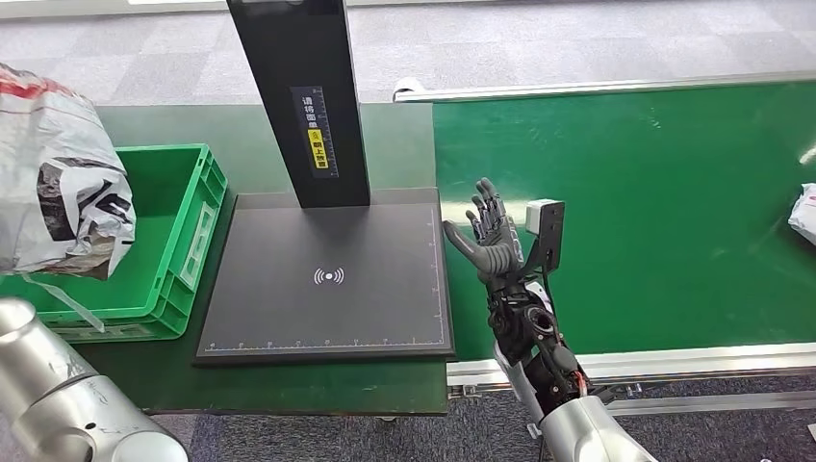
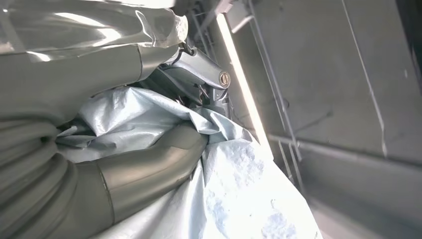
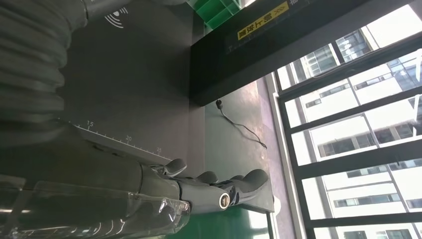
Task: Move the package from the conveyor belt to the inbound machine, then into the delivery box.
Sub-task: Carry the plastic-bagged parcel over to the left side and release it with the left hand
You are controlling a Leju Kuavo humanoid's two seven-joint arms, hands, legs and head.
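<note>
While our left hand (image 2: 124, 164) grips the package (image 1: 58, 173), a crumpled grey plastic mailer with red and black print, we hold it up over the green delivery box (image 1: 183, 231) at the left of the counter (image 1: 289, 390). From the left wrist we see our thumb and fingers pressed into the bag's pale plastic. Our right hand (image 1: 489, 236) is released, holding nothing, its fingers spread and pointing up just beside the right edge of the black inbound machine (image 1: 327, 279), over the green conveyor belt (image 1: 654, 212).

We judge the task well advanced: the package is off the belt and off the machine's flat plate, which lies bare with its scan symbol showing. What is left is lowering the package into the box and letting go. Another white parcel (image 1: 803, 214) sits at the far right edge of the belt, well apart from our right hand.
</note>
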